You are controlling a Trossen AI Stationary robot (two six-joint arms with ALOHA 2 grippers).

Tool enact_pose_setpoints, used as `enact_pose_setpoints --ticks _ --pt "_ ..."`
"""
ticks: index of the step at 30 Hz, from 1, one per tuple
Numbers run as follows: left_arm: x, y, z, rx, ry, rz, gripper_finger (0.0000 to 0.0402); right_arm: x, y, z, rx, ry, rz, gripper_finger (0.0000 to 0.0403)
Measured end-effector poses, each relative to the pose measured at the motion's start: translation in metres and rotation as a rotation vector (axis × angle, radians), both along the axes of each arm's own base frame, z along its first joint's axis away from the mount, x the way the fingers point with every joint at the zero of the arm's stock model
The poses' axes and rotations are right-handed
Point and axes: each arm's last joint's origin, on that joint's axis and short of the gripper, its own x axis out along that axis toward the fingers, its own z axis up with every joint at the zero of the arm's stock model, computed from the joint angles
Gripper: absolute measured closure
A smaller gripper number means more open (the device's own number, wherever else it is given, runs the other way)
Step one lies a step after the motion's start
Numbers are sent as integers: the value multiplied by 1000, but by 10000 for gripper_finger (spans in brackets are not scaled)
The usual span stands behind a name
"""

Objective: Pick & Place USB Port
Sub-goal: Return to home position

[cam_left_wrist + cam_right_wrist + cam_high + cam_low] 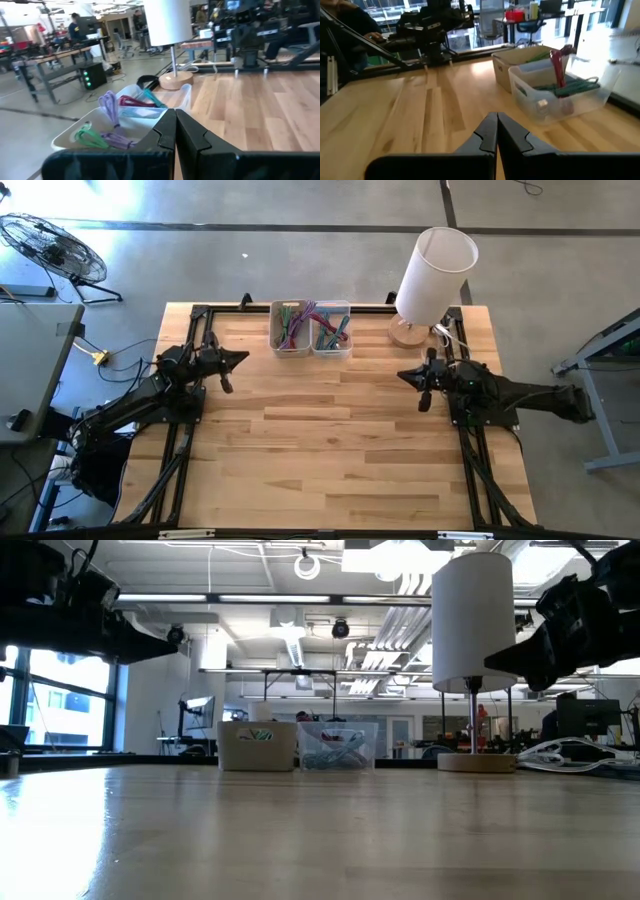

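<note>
Near side: bare plank-wood table (330,470), smooth and pale. Mid-table, one at each side: left gripper (175,117) and right gripper (497,120), fingers pressed together, holding nothing. Far edge, centre: opaque gray bin (290,353) holding looped green and violet USB cables (110,102), touching the clear bin (331,352) to its right. Sorting looks finished; next move is likely just parking the arms.

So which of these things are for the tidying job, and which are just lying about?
For the job: gray bin, clear bin, cables in them, left pincer, right pincer, both shut, above the table.
Just lying about: lamp, fan.
</note>
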Motion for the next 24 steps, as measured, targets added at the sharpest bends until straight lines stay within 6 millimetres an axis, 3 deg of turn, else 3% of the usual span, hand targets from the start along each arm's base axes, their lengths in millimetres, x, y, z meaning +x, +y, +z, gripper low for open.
enact_pose_setpoints --ticks 24 --pt "1 -4 2 39 -6 -129 402 0 -1 0 -36 3 -26 402"
